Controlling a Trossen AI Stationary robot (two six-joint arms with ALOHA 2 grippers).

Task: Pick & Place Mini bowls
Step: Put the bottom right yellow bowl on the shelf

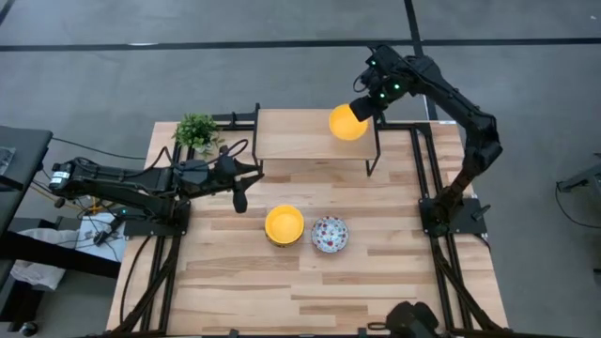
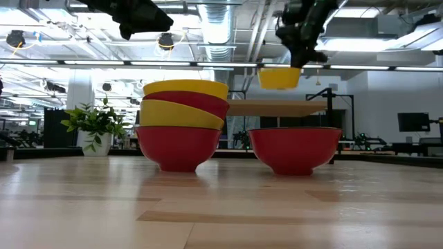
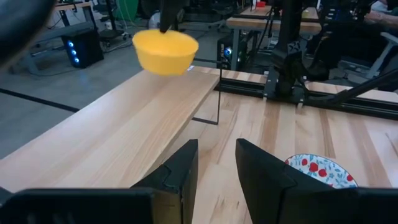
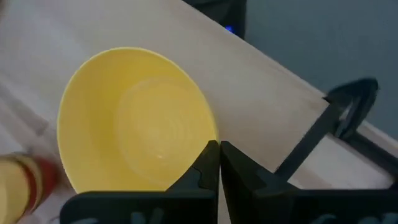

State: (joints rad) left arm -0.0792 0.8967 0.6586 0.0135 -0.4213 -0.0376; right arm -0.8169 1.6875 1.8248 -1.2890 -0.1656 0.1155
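Note:
My right gripper [image 4: 219, 149] is shut on a plain yellow mini bowl [image 1: 347, 123], which hangs in the air above the right end of the raised wooden shelf [image 1: 300, 136]. On the table stands a stack of mini bowls [image 2: 183, 124] with a yellow one on top [image 1: 284, 224]. Right of it a white floral mini bowl [image 1: 330, 234] rests on its base. My left gripper [image 3: 216, 165] is open and hovers left of the stack, touching nothing. My right gripper pinches the yellow bowl's rim [image 4: 202, 140] between its two fingers, coming at it from above. The bowl is lifted clear of the shelf [image 2: 277, 107] and hangs about level, mouth up, below the fingers [image 2: 299, 55].
A small green plant [image 1: 195, 131] stands at the table's far left corner, beside the shelf. The shelf rests on thin black legs [image 1: 374, 155]. Bare tabletop lies toward the near edge [image 1: 300, 291]. Black frame rails run along both sides.

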